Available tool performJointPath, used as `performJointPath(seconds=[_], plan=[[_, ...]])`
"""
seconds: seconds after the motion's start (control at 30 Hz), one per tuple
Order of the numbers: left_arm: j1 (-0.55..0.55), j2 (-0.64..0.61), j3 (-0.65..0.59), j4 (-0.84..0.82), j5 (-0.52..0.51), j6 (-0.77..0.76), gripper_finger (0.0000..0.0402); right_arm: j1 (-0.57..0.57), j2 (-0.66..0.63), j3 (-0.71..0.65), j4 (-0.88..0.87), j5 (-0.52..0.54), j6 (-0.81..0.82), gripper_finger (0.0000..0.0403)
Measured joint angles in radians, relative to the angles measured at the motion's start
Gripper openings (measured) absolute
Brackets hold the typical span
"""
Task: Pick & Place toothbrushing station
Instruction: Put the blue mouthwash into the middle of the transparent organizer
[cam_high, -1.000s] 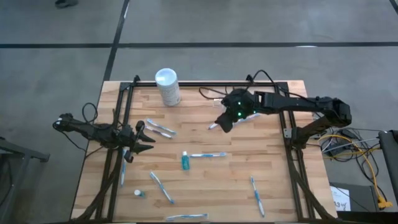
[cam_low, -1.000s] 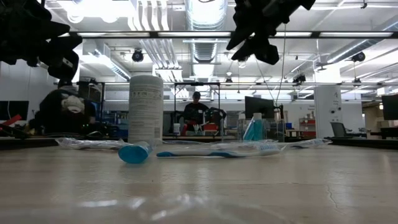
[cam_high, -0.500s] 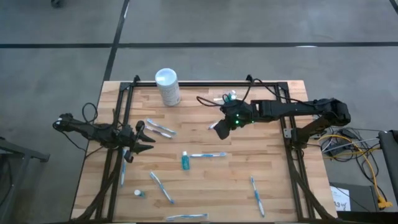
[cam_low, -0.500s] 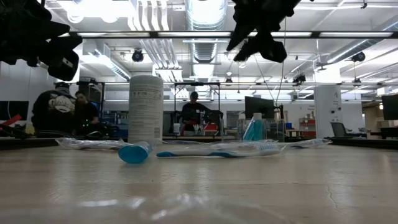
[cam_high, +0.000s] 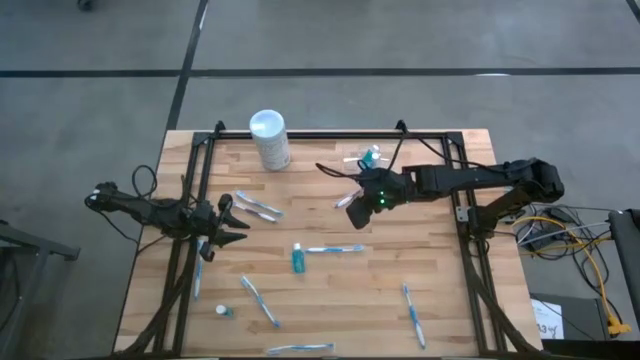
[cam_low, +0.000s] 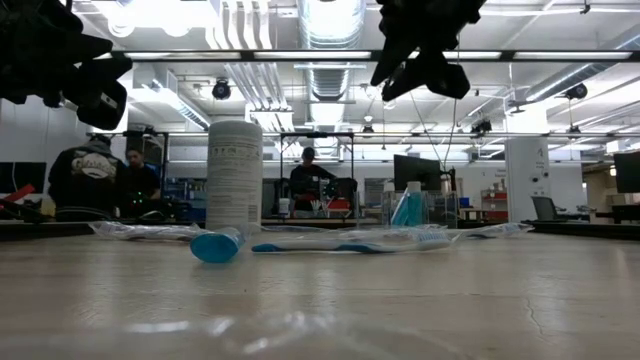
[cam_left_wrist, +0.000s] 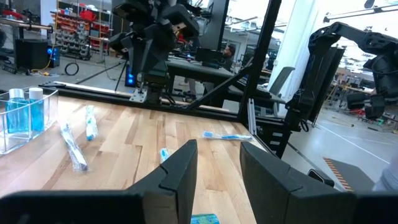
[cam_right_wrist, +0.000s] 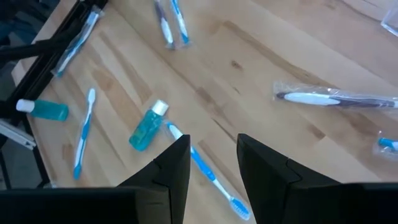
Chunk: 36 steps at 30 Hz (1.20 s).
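Note:
The toothbrushing station (cam_high: 368, 158) is a small clear holder with blue bottles inside, standing on the wood near the table's far edge. It also shows in the left wrist view (cam_left_wrist: 22, 118) and in the low view (cam_low: 408, 208). My right gripper (cam_high: 352, 207) hangs open above the table's middle, on the near side of the station, tilted down, with nothing between its fingers (cam_right_wrist: 214, 168). My left gripper (cam_high: 228, 220) waits open at the table's left edge, pointing level across the table (cam_left_wrist: 217, 180).
A tall white cylinder (cam_high: 269, 138) stands at the far left. A blue bottle (cam_high: 297, 260) lies at the middle beside a toothbrush (cam_high: 335, 248). More toothbrushes (cam_high: 258, 206) (cam_high: 260, 300) (cam_high: 412, 315) are scattered around. A small bottle (cam_high: 224, 311) lies near left. People sit beyond the table (cam_low: 100, 175).
My right gripper has swung toward the table's near edge, sinking slightly and rolling a little. The toothbrushing station, hidden under the arm before, now shows beyond it. Its fingers keep the same gap. My left arm has kept still.

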<state>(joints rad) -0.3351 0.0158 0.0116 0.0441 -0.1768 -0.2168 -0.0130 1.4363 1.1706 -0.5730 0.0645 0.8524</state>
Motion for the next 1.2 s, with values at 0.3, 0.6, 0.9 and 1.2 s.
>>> performJointPath(seconds=[0.3, 0.6, 0.9, 1.2], plan=[[0.0, 0.0, 0.0, 0.0, 0.0, 0.0, 0.0126, 0.0, 0.0, 0.0, 0.002, -0.001, -0.018, 0.0127], [0.0, 0.0, 0.0, 0.0, -0.007, 0.014, 0.0126, 0.002, 0.0, 0.0, 0.006, -0.003, -0.117, 0.0127], [0.0, 0.0, 0.0, 0.001, -0.03, 0.032, 0.0126, 0.002, 0.0, 0.0, 0.009, -0.004, -0.041, 0.0127], [0.0, 0.0, -0.001, 0.036, -0.038, -0.076, 0.0126, 0.002, 0.0, 0.0, 0.009, -0.003, -0.022, 0.0128]])
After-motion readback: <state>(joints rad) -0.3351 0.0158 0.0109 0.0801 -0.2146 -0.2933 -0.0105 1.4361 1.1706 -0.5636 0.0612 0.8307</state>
